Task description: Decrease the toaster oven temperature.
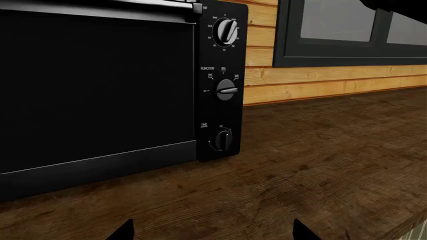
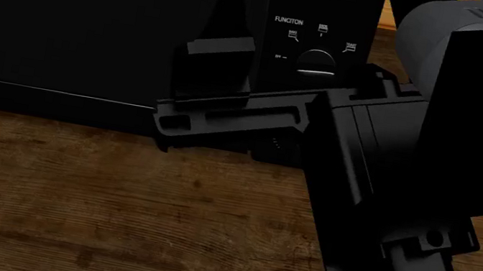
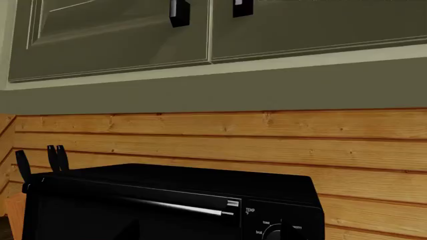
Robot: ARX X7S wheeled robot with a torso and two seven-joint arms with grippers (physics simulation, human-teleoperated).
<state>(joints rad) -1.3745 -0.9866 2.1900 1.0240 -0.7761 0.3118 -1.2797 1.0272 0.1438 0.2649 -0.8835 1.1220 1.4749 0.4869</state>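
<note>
left wrist: toaster oven point(image 1: 100, 95) on wooden counter point(image 1: 320, 170), knob panel on its right edge; bare counter to the right; left gripper point(image 1: 212, 231) fingertips apart.
head: right arm point(image 2: 392, 167) crosses the panel; function knob point(image 2: 317, 63) visible.
right wrist: oven top edge, plank wall point(image 3: 267, 145) behind; right gripper state unclear.

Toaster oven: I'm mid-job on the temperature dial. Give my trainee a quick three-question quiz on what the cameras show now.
1. True or false: the toaster oven has its door hanging open.
2. Of the three knobs on its side panel, the knob labelled FUNCTION is: A the uppermost, B the middle one, C the lowest.
3. Fill in: the oven stands on a ____ counter.

Key: 1 false, the door is shut; 2 B; 3 wooden.
</note>
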